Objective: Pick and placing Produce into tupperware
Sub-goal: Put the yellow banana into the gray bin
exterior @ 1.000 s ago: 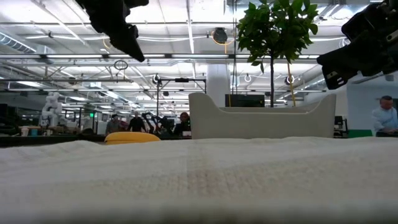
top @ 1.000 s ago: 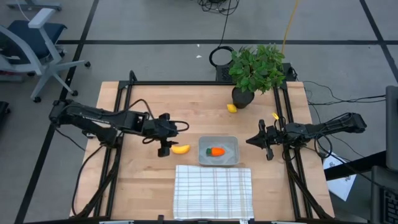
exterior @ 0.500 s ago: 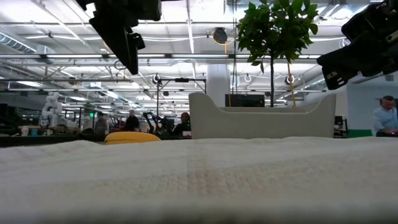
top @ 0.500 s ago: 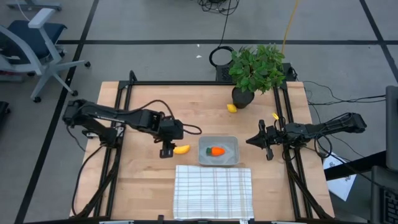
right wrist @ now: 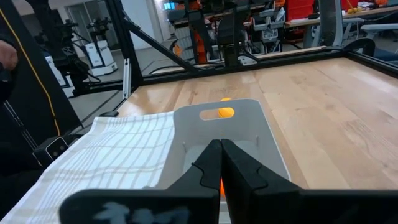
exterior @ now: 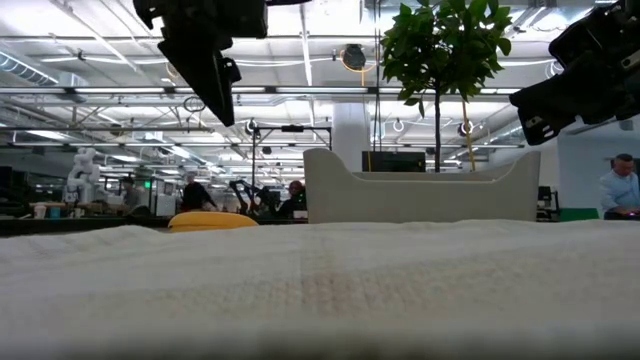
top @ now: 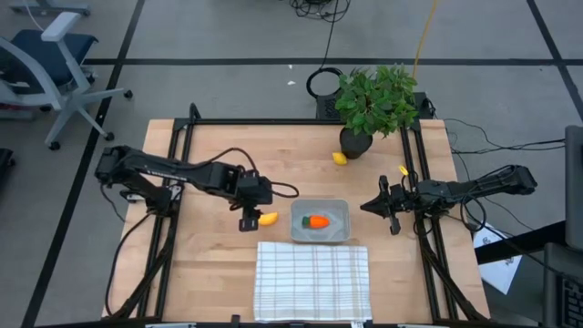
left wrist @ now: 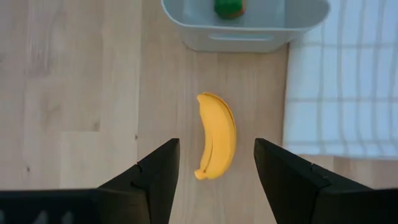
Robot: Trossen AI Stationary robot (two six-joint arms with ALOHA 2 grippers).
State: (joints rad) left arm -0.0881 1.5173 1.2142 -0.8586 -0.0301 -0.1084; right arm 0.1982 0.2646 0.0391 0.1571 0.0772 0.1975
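The yellow banana (left wrist: 217, 135) lies flat on the wooden table just left of the tupperware (top: 335, 211), a greyish tub with the orange carrot (top: 316, 221) inside it. The small lemon (top: 340, 158) rests on the table by the plant pot. My left gripper (left wrist: 216, 152) hovers open above the banana, pointing steeply down, one finger to each side of it and clear of it; the low view shows this gripper (exterior: 205, 70) well above the banana (exterior: 212, 221). My right gripper (top: 387, 208) waits shut and level, right of the tub.
A white grid-lined cloth (top: 312, 280) lies on the near side of the tub. A leafy potted plant (top: 373, 100) stands at the far edge. Black frame rails (top: 173, 182) run along both table sides. Bare wood lies left of the banana.
My left gripper has come down a little, over the banana, and tipped more steeply downward. Its fingers have stayed apart. The banana, tub and right arm have kept still.
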